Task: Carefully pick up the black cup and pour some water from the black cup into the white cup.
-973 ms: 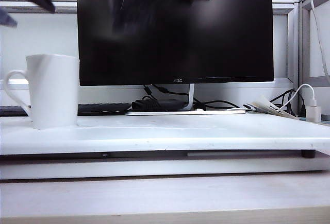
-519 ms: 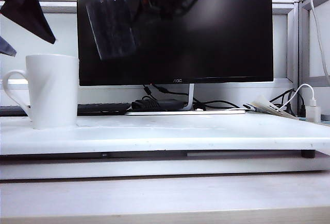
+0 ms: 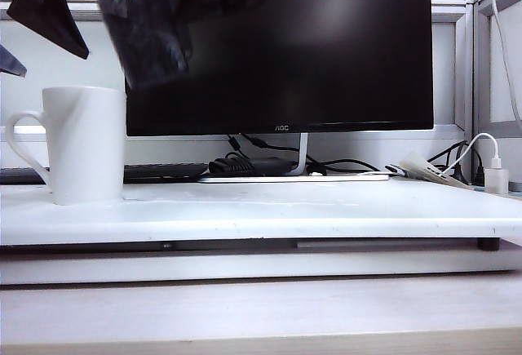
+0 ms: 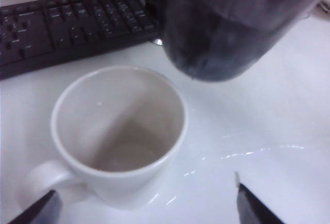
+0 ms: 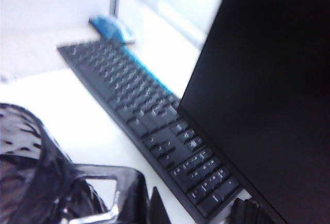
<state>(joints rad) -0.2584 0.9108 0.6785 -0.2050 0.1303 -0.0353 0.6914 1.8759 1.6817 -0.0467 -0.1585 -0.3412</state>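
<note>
Black cup [image 3: 145,35], clamped in your right end effector [image 5: 129,203], has swung over white cup [image 3: 86,144]; tilted, pour pending. Left end effector [image 4: 144,206] gapes empty beside it.

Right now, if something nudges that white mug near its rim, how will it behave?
The white mug is tall and narrows toward its base, so it may tip rather than slide. It looks empty, so probably light. Water streaks on the table beside it could make it slippery.
</note>
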